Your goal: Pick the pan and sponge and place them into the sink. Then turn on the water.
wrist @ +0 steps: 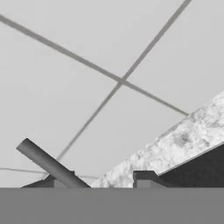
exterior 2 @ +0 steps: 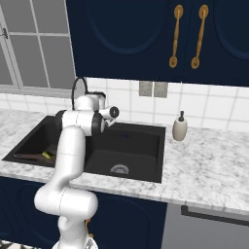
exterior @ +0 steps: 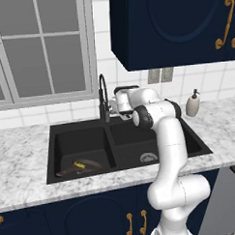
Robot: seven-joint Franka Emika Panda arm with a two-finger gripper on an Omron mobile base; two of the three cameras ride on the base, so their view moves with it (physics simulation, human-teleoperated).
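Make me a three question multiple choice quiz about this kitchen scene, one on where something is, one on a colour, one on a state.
1. Where does the small dark brown frying pan lie?
A. on the marble counter
B. in the left basin of the black double-basin sink
C. in the right basin

2. What colour are the cabinet handles?
A. gold
B. silver
C. black

3. Is water running from the black faucet?
A. yes, into the left basin
B. yes, into the right basin
C. no stream shows

Answers:
1 B: the pan, with the yellow and green sponge on it, rests on the left basin floor.
2 A: they gleam gold against navy doors.
3 C: no stream shows, with the robot's hand at the faucet base.
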